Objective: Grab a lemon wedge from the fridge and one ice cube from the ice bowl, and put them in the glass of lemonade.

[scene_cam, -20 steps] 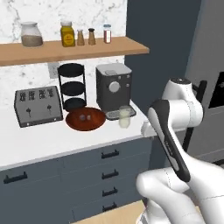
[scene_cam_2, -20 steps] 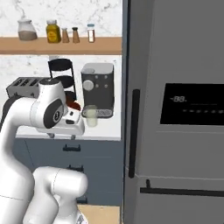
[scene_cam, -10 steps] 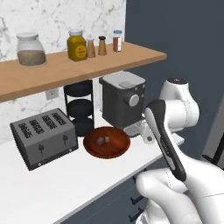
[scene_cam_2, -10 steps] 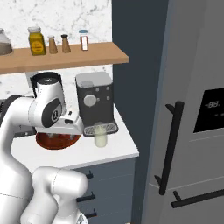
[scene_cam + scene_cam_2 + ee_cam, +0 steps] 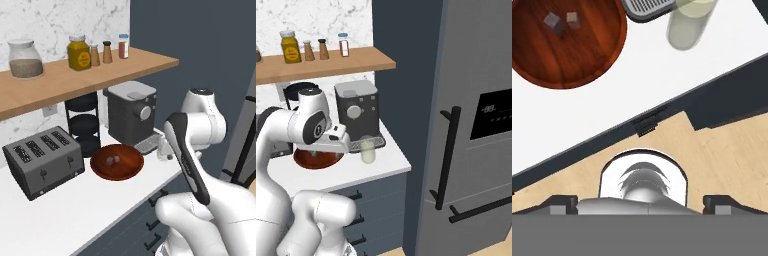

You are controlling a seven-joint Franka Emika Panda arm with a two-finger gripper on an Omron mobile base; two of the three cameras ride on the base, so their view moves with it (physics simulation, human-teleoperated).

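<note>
Gripper point(image 5: 640, 205) nearest, jaws spread wide, empty, aimed down past the counter point(image 5: 612, 107) edge. Beyond it, glass of lemonade point(image 5: 367, 150) stands on the white top just in front of the coffee machine point(image 5: 357, 114). Ice bowl point(image 5: 117, 161) beside it, near the toaster point(image 5: 43, 160), two ice cubes point(image 5: 561, 20) inside. Fridge point(image 5: 476, 125) at right, doors shut.

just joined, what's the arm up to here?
Nothing is held. The tool is open and empty, looking down past the counter edge from the hand view. The ice bowl sits on the white counter with ice cubes inside. The glass of lemonade stands by the coffee machine. The fridge is closed, so the lemon wedge is not yet fetched.
</note>
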